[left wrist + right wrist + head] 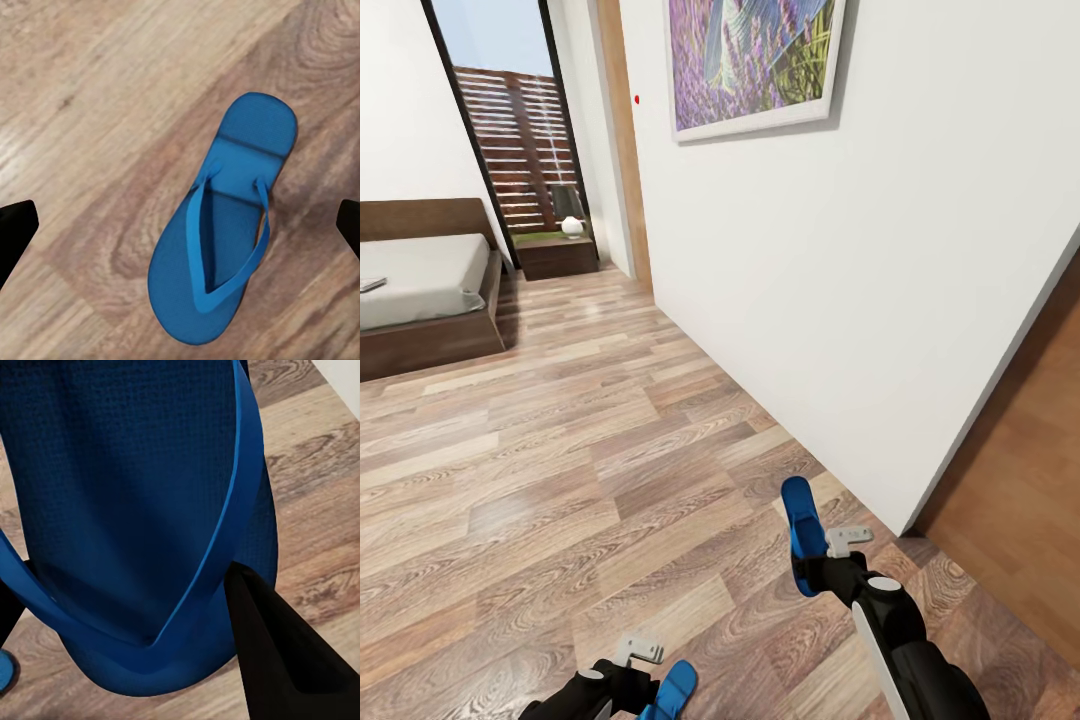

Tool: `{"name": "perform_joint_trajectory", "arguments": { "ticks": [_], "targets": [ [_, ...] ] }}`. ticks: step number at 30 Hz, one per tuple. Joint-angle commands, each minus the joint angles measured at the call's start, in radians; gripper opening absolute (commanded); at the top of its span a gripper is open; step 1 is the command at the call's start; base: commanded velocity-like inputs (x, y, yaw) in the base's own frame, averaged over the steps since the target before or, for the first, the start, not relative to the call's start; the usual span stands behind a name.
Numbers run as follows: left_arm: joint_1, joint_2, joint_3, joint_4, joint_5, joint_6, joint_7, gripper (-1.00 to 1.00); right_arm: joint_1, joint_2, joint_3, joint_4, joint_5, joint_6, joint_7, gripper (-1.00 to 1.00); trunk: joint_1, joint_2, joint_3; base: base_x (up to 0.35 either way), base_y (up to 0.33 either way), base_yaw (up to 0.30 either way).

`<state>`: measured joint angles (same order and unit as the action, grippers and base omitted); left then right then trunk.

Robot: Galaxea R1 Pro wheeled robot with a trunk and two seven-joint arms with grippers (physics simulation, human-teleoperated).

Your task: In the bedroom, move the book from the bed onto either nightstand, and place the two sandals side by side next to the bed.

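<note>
Head view: we look across the wood-plank floor (pixel 590 450) of the bedroom, a white wall (pixel 840 270) running along the right with a framed lavender picture (pixel 752 60) hung high on it. At far left stands the bed (pixel 422 290), its pale mattress in a dark frame, and what seems to be the book (pixel 370 284) lies flat at the picture's edge on that mattress. Beyond the bed, under the tall window (pixel 510 130), sits the nightstand (pixel 557 256) with a small lamp (pixel 570 212) on top.

Low in front, our right claw (pixel 822 560) is clamped on one blue sandal (pixel 802 530), which sticks out ahead of the arm above the floor; the right wrist view shows a dark finger (pixel 277 652) pressed against the sole beside the thong strap.

Our left claw (pixel 635 690) is at the bottom edge, just beside the other sandal (pixel 670 692). In the left wrist view that sandal (pixel 221 225) lies strap-up on the planks, and the dark fingertips (pixel 15 229) stand wide apart, clear of it on either side.
</note>
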<state>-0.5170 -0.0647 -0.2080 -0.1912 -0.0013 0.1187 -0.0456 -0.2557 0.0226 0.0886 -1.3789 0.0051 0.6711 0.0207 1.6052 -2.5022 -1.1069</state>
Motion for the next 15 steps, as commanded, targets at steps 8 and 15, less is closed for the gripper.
{"name": "perform_joint_trajectory", "arguments": {
  "ticks": [8, 15],
  "targets": [
    [0.000, -0.002, -0.002, -0.002, 0.000, 0.006, -0.002, 1.00, 0.000, 0.000, 0.000, 0.000, -0.001, 0.005, -0.001, -1.00, 0.000, 0.000, -0.001, 0.000, 0.000, 0.000],
    [0.000, -0.004, -0.002, -0.002, 0.000, 0.006, -0.002, 1.00, 0.000, 0.000, 0.000, 0.000, -0.001, 0.005, -0.001, -1.00, 0.000, 0.000, -0.001, 0.000, 0.000, 0.000]
  ]
}}
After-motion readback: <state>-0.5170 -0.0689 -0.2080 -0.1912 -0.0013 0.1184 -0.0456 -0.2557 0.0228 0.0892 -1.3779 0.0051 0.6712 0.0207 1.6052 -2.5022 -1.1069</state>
